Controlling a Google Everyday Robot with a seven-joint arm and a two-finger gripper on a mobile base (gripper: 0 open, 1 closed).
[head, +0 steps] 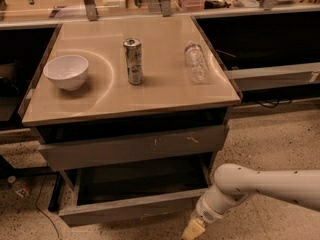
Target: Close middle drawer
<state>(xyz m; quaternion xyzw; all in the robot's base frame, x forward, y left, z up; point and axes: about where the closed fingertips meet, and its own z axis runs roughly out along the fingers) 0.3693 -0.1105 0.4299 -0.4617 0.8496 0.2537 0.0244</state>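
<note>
The middle drawer [130, 209] is the wide grey drawer low under the table, pulled part way out, with its dark tray [135, 181] showing and a plain front panel. Above it sits the grey drawer front with small white scratch marks [135, 146], nearly shut. My white arm [260, 184] reaches in from the right. My gripper [192, 229] is at the bottom edge of the view, right at the right end of the middle drawer's front panel.
On the tan tabletop [165, 91] stand a white bowl [66, 71], an upright can [133, 60] and a clear bottle lying down [195, 61]. Dark shelving flanks the table. A cable [42, 204] runs on the speckled floor at left.
</note>
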